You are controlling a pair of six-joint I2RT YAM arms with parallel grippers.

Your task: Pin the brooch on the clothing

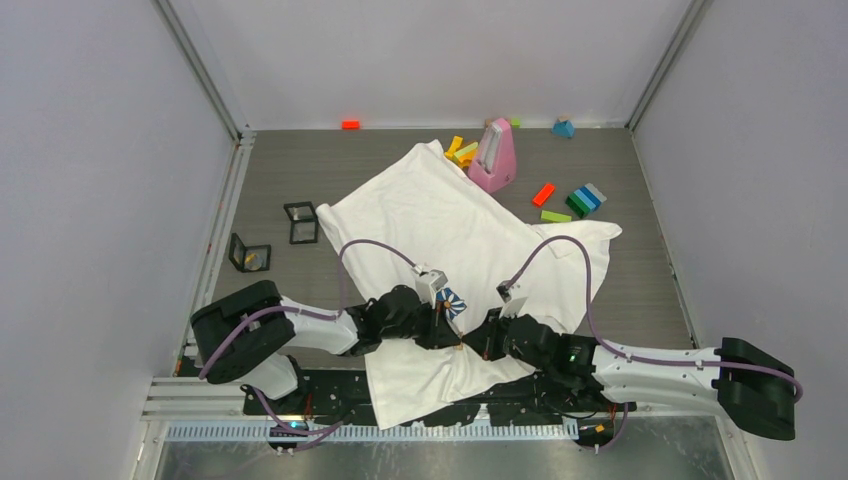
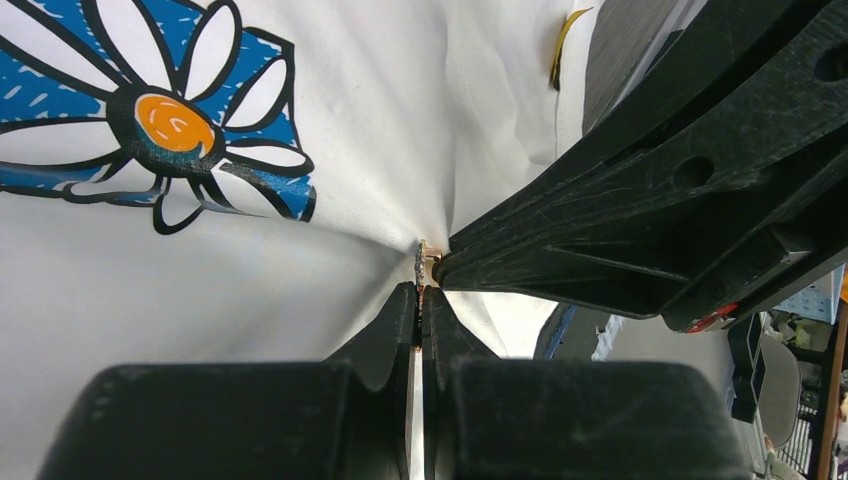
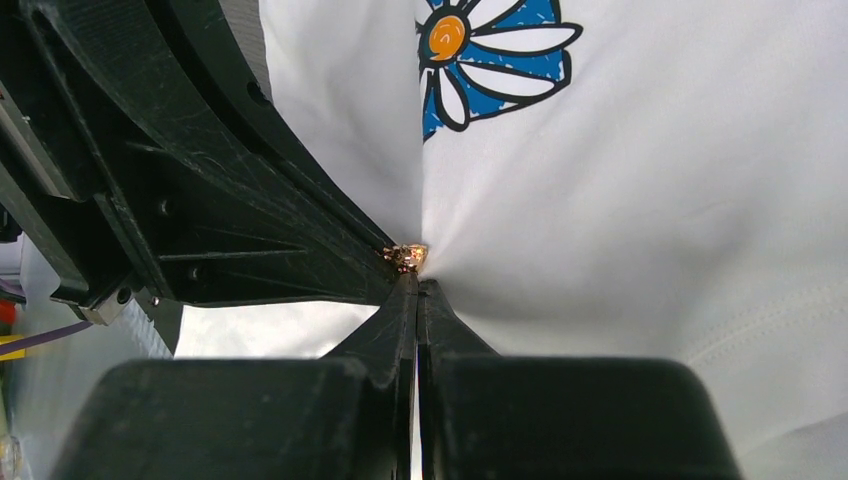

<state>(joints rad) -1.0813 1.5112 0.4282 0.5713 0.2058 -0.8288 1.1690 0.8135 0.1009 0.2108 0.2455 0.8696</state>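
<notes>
1. I am holding my left gripper [image 2: 419, 300] pressed together. A thin coppery edge of the brooch [image 2: 423, 262] is showing between its tips, so I am pinching the brooch there.
2. I am holding my right gripper [image 3: 417, 292] pressed together as well. Its tips are sitting right at the brooch and the gathered cloth, and I cannot tell which of the two is lying between them.
3. My two grippers are meeting tip to tip over the near part of the T-shirt [image 1: 440, 215], the left coming in from the left and the right from the right.
4. The T-shirt is lying spread askew across the grey table [image 1: 300, 165], with its near end reaching down between my arm bases.
5. The cloth is puckering into folds that are running toward the brooch. The brooch is touching the fabric near the daisy print [image 2: 160, 125], a little apart from its petals.
6. A pink object [image 1: 495, 155] is standing at the shirt's far edge, coloured blocks [image 1: 580, 200] are lying to its right, and two black frames [image 1: 300, 222] are sitting on the bare table to the left.
</notes>
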